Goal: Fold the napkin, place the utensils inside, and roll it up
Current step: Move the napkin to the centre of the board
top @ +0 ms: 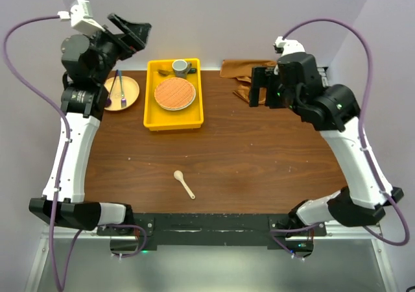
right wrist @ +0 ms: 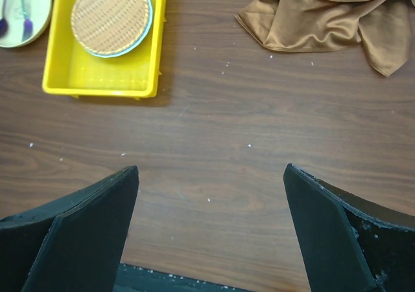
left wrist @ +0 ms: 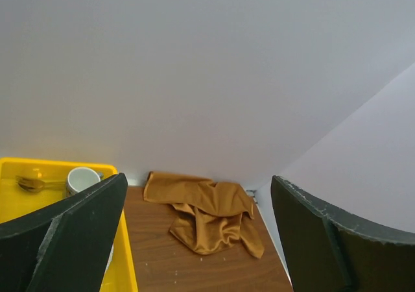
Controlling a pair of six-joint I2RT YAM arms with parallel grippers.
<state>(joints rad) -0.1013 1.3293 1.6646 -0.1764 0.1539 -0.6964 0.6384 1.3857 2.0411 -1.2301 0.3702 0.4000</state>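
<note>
The rust-brown napkin [top: 237, 78] lies crumpled at the back right of the table, near the wall. It also shows in the left wrist view [left wrist: 207, 217] and the right wrist view [right wrist: 324, 19]. The small cream spoon [top: 184, 183] lies alone near the table's front middle. My left gripper [top: 131, 30] is open and empty, raised high over the back left and facing across toward the napkin [left wrist: 198, 178]. My right gripper [top: 264, 91] is open and empty, held above bare table just left of and in front of the napkin [right wrist: 211, 169].
A yellow tray [top: 155, 120] at the back middle holds a round orange woven mat [top: 174, 93] and a grey cup [top: 180, 67]. A tan plate [top: 131, 92] to its left carries a purple spoon [top: 120, 87] and a dark fork [top: 110, 92]. White walls close the back and sides.
</note>
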